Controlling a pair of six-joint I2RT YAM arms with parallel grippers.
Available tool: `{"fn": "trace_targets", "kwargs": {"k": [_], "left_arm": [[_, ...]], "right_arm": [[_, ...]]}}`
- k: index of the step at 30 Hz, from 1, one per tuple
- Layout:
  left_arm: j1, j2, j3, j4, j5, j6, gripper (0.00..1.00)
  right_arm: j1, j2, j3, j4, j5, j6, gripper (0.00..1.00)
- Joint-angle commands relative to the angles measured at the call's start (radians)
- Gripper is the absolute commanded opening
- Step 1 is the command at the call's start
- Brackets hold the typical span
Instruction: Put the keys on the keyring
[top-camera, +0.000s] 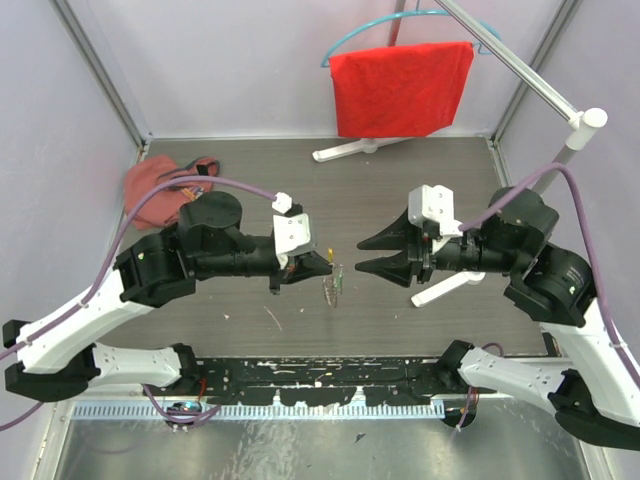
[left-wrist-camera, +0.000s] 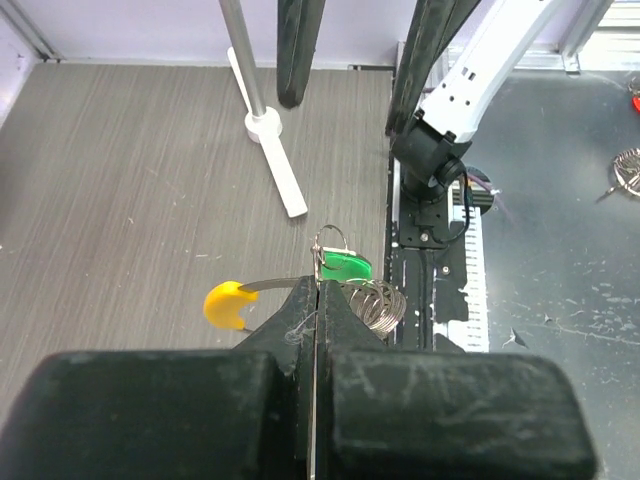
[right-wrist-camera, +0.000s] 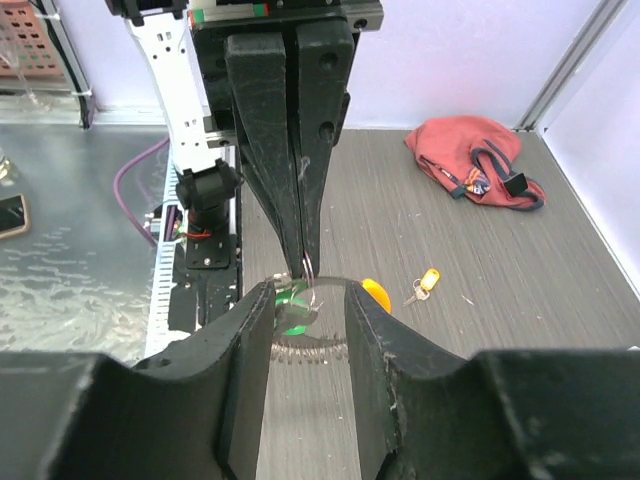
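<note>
My left gripper (left-wrist-camera: 316, 294) is pinched shut on the keyring (left-wrist-camera: 378, 303), with the green key (left-wrist-camera: 343, 266) at its tips. I can't tell if that key is threaded on. My right gripper (right-wrist-camera: 306, 296) is partly open beside the ring. The yellow key (right-wrist-camera: 426, 282) lies on the table (right-wrist-camera: 560, 300). The pouch (right-wrist-camera: 468, 163) hides its contents.

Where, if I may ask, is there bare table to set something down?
Free: back strip between red cloth pouch and white stand foot; near strip before the black base rail. Crowded: centre, where left gripper and right gripper meet at the silvery coiled keyring.
</note>
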Motion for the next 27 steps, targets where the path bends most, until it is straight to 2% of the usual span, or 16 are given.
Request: {"fn": "trace_targets", "kwargs": {"k": [1, 7, 16, 23, 27], "left_arm": [[-0.004, -0.066, -0.043, 0.137, -0.018, -0.035, 0.0], [-0.004, -0.113, -0.085, 0.21, -0.029, -0.056, 0.0], [-0.004, -0.168, -0.169, 0.339, -0.061, -0.071, 0.0], [-0.004, -0.233, -0.285, 0.501, -0.097, -0.1, 0.0], [-0.004, -0.258, -0.315, 0.545, -0.099, -0.107, 0.0]], "right_arm": [[0.0, -0.02, -0.036, 0.104, 0.035, 0.076, 0.4], [-0.001, 0.011, -0.06, 0.126, -0.033, 0.141, 0.4], [-0.001, -0.008, -0.098, 0.267, 0.071, 0.333, 0.43], [-0.001, -0.061, -0.203, 0.514, 0.096, 0.546, 0.43], [0.0, -0.042, -0.175, 0.492, 0.111, 0.563, 0.43]]}}
